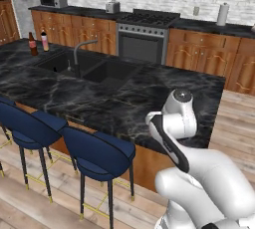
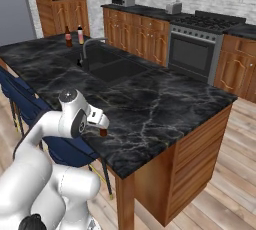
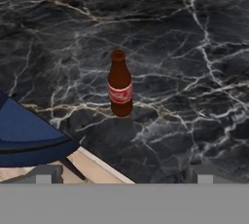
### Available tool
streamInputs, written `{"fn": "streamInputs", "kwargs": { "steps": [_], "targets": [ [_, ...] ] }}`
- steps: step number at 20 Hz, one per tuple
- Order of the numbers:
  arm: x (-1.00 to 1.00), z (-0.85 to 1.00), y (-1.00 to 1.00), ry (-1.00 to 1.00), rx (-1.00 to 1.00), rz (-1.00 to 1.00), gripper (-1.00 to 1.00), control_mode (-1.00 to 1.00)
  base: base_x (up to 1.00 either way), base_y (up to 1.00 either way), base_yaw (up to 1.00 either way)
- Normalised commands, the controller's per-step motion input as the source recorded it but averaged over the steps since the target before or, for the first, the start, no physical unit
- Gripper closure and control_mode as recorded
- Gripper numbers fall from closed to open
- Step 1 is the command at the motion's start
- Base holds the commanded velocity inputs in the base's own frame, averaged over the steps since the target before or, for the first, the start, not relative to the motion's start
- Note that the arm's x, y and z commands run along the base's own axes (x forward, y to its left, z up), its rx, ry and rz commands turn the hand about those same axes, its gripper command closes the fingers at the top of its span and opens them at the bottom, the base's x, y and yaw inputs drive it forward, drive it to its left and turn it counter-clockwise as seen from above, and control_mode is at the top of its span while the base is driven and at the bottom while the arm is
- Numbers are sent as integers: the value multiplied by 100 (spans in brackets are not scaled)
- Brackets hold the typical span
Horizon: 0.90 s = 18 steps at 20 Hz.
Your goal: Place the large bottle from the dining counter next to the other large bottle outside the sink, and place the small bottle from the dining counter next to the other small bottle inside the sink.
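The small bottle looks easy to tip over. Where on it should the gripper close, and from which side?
Probably across the small bottle at its labelled body, the widest part, coming down from above. It stands upright on the dining counter near the edge, nothing beside it, and the open gripper looks down on it.

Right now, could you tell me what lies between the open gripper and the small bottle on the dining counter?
Nothing but bare marble: in the hand view, the small bottle stands upright on the dining counter, with only veined black top between it and the gripper.

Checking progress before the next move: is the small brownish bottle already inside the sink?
No. The small bottle stands upright on the dining counter, in front of the open gripper.
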Motion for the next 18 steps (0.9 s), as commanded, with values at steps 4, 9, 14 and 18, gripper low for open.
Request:
{"fn": "streamInputs", "kwargs": {
  "steps": [4,9,14,18],
  "targets": [
    [20,-9,3,0,0,-2,-100,-100,0,0,0],
    [16,-13,0,0,0,-1,-100,-100,0,0,0],
    [7,-11,0,0,0,0,-100,-100,0,0,0],
    [1,-7,0,0,0,0,-100,-100,0,0,0]
  ]
}}
